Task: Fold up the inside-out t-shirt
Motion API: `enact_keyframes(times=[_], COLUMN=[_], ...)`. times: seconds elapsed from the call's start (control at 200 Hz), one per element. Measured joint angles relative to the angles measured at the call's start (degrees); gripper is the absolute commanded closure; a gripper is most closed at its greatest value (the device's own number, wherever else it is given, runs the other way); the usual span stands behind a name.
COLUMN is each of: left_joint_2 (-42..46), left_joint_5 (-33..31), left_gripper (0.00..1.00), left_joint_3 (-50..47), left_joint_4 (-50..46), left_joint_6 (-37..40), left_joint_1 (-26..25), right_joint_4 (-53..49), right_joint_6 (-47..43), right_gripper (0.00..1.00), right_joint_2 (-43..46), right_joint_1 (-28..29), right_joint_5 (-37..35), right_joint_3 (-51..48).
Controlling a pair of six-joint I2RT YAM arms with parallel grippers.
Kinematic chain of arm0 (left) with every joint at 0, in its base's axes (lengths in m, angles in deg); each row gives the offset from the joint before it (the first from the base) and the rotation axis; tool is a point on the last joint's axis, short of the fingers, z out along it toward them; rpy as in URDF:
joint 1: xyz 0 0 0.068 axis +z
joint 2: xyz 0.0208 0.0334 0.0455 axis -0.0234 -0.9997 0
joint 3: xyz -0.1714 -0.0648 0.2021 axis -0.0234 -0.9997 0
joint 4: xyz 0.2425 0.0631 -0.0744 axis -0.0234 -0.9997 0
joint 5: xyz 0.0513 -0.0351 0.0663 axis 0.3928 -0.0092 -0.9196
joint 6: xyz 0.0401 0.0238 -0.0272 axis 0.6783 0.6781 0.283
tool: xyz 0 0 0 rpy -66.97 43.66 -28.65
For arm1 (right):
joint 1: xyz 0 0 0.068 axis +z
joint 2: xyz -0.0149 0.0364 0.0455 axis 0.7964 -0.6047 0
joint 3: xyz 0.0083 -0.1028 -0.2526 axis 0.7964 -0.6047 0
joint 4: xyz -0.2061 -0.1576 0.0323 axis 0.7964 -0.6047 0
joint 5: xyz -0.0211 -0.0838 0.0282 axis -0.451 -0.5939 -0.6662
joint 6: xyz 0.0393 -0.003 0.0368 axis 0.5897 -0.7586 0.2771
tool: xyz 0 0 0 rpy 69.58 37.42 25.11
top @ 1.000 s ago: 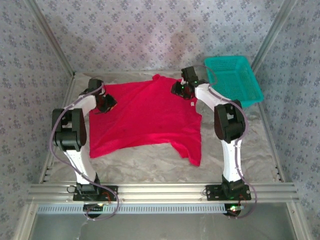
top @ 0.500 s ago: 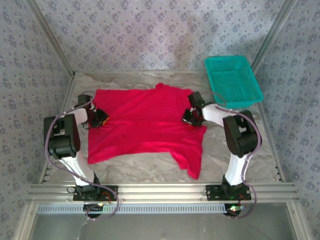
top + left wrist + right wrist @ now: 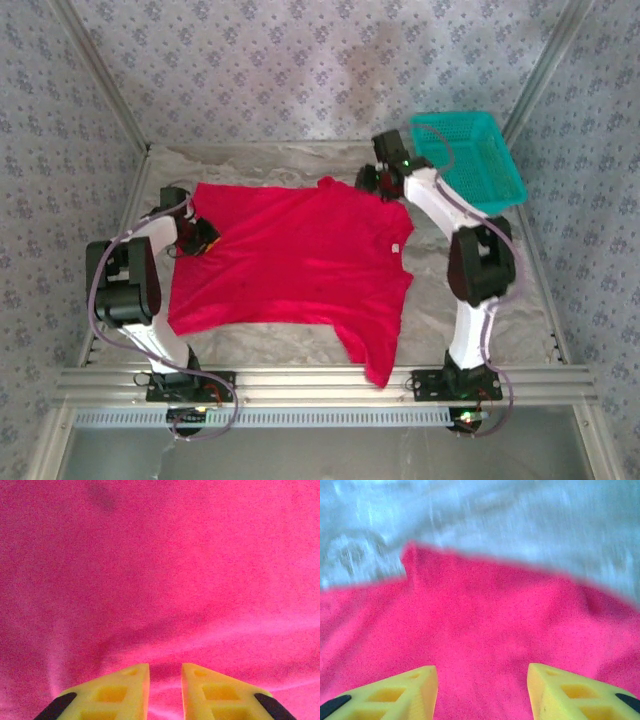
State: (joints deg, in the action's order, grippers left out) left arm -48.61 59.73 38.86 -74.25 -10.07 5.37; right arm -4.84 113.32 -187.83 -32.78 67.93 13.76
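We see the t-shirt (image 3: 290,260) spread nearly flat on the table (image 3: 300,335), to the left of the basket (image 3: 470,160) and nearer to us than it. One lower corner trails furthest from the basket, toward the table's near edge. The right gripper (image 3: 482,672) hovers just left of the basket over the shirt's far edge, its fingers spread wide with nothing between them. The left gripper (image 3: 165,669) sits well away from the basket, at the hem end of the shirt. Its fingers are drawn close with only a thin slit between them, and we cannot tell whether any cloth is caught there. We judge that no fold has been made yet and the work is still at the gripping stage. Several things could go wrong from here. If the right fingers close on only the top layer at the far edge, the lower layer stays behind and the fold bunches. If one side lifts while the other has no real hold, the cloth swings askew. The right arm works close to the basket, so a wide sweep could knock it. The trailing corner could drag or slip off the near edge once the shirt is pulled.
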Motion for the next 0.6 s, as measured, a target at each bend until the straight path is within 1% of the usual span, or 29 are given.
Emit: enact_keyframes(times=[0.095,0.19,0.3,0.415,0.5,0.555,0.6], left_joint_2=[-0.04,-0.31,-0.61,-0.61,-0.61,-0.63,-0.63], left_joint_5=[-0.17,-0.22,-0.22,-0.24,-0.22,-0.2,-0.2], left_gripper=[0.79,0.79,0.79,0.8,0.81,0.81,0.81], left_joint_3=[0.59,0.63,0.94,1.22,1.22,1.22,1.22], left_joint_4=[0.04,-0.02,-0.24,-0.26,-0.24,-0.22,-0.22], left_joint_6=[-0.02,-0.02,0.0,0.0,-0.02,-0.02,-0.02], left_joint_1=[-1.4,-2.19,-2.29,-2.27,-2.27,-2.27,-2.27], right_joint_4=[-2.93,-6.25,-9.49,-11.78,-12.68,-12.7,-12.7], right_joint_6=[-2.8,-5.11,-7.48,-8.72,-8.92,-9.33,-8.79], right_gripper=[0.4,0.34,0.3,0.3,0.35,0.48,0.61], right_joint_2=[-13.11,-23.23,-30.18,-32.61,-33.05,-33.07,-33.29], right_joint_1=[-0.57,-0.33,0.26,1.09,1.77,2.12,2.32], right_joint_5=[-1.44,-1.73,-1.51,-1.36,-0.79,-0.35,0.13], right_joint_3=[16.81,28.85,35.98,37.09,36.92,36.46,36.41])
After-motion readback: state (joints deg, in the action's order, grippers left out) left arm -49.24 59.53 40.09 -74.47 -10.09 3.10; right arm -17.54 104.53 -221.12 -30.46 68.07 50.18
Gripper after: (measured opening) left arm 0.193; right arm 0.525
